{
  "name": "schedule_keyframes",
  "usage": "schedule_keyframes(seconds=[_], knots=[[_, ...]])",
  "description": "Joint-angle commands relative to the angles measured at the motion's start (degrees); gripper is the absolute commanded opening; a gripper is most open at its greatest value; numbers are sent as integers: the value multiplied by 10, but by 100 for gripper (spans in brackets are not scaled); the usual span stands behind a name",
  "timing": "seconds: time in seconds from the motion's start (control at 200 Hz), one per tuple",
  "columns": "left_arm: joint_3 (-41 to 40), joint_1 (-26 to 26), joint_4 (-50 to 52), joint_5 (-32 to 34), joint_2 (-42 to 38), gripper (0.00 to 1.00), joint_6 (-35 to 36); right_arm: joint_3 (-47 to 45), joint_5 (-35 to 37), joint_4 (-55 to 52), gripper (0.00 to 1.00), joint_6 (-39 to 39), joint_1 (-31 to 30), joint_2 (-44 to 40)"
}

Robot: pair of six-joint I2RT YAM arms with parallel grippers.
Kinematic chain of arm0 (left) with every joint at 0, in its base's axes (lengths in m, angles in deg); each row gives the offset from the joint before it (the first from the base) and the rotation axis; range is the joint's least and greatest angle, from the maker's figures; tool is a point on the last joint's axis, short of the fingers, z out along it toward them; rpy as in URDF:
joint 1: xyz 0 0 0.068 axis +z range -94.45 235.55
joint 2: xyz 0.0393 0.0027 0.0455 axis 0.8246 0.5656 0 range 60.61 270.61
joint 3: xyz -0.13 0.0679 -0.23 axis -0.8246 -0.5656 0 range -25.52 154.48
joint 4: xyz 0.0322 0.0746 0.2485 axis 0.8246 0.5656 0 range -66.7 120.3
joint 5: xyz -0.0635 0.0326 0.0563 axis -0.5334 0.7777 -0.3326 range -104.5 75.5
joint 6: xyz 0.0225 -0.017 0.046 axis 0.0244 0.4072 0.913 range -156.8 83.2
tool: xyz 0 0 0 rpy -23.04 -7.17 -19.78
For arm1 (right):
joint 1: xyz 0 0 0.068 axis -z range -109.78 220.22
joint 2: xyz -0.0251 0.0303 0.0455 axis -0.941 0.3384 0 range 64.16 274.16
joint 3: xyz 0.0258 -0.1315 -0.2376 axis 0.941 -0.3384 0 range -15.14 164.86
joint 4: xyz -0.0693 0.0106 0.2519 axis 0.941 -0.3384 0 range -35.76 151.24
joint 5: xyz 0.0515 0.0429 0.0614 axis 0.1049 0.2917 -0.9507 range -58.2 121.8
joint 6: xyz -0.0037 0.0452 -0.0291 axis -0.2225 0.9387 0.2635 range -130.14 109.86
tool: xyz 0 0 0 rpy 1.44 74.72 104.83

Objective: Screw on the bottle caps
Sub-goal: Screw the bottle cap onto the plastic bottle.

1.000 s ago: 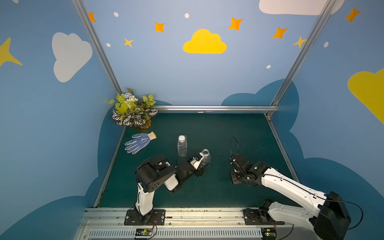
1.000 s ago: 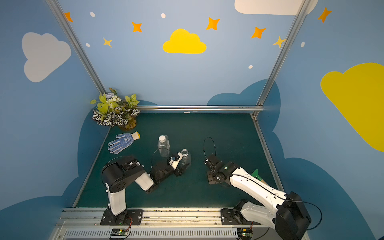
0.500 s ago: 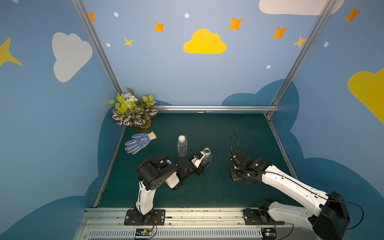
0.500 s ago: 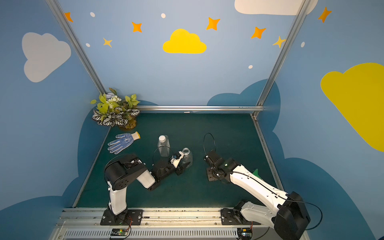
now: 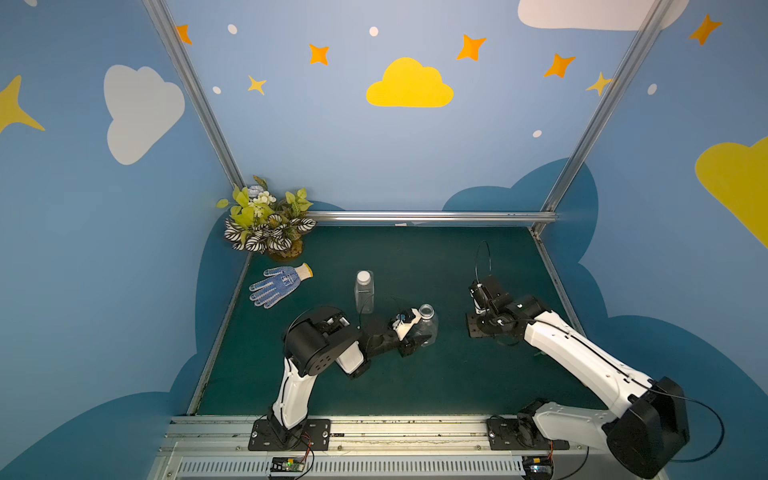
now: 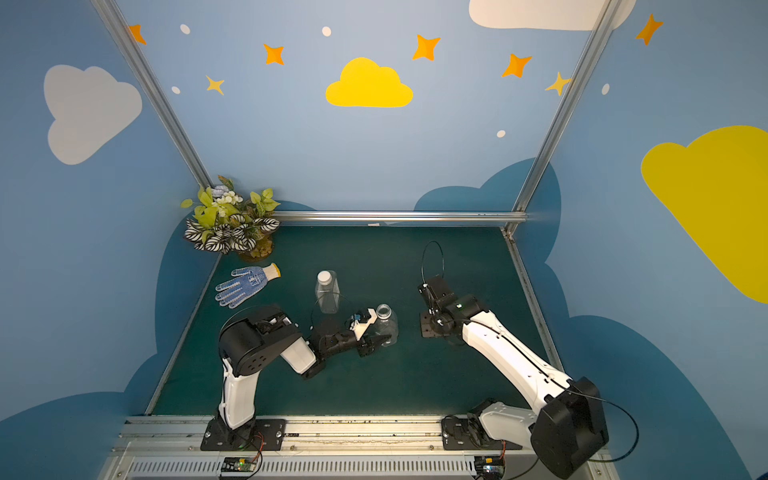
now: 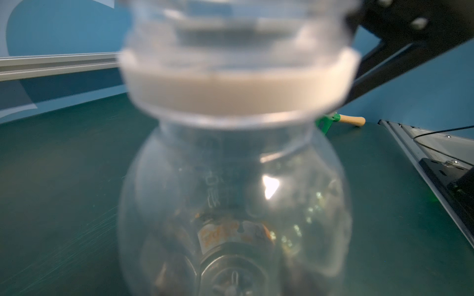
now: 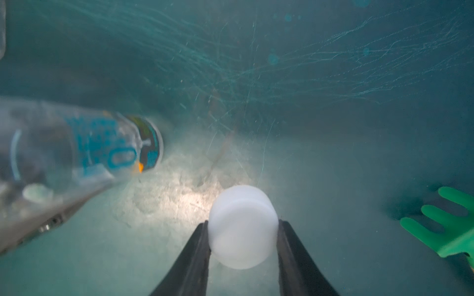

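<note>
Seating the remaining cap (image 8: 242, 230) on the round bottle (image 5: 429, 326) was judged to be the step in hand.

The rectangular bottle (image 5: 364, 295) stood upright, left of centre on the tabletop (image 5: 436, 386) and on the rear-edge side of the round bottle. It carried a white cap (image 5: 364, 276) on its neck. Whether that cap was tight could not be told.

The round bottle stood upright near the middle of the tabletop, with its neck open. The jaws of the left arm (image 5: 316, 345) flanked its body in both top views. Whether they were clamped on it or merely beside it could not be told.

The jaws of the right arm (image 5: 573, 353) were clenched on the side wall of the remaining cap, low between the round bottle and the right edge. Whether the cap rested on the surface could not be told.

The step required a firm hold on the round bottle first, so that it could not spin. The cap then had to be carried above the neck, levelled, centred and lowered until the threads met, and only then turned. A tilted cap would probably have cross-threaded. The thin clear wall would probably have flexed under a hard squeeze.
</note>
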Motion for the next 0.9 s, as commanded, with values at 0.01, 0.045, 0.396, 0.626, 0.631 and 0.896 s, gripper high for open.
schedule_keyframes(seconds=[0.01,0.045,0.396,0.626,0.631,0.896], knots=[[3,-10,4,-31,14,48,-1,33,-22,4,25,-15,10,35],[4,-11,4,-32,16,48,0,42,-27,6,25,-16,10,49],[21,-24,4,-22,41,55,14,57,-64,46,21,-9,5,111],[29,-35,5,-1,45,61,17,42,-71,67,19,5,-9,120],[29,-36,5,-1,44,61,18,42,-72,67,19,5,-9,120],[33,-40,4,9,43,67,16,27,-79,83,18,12,-15,115]])
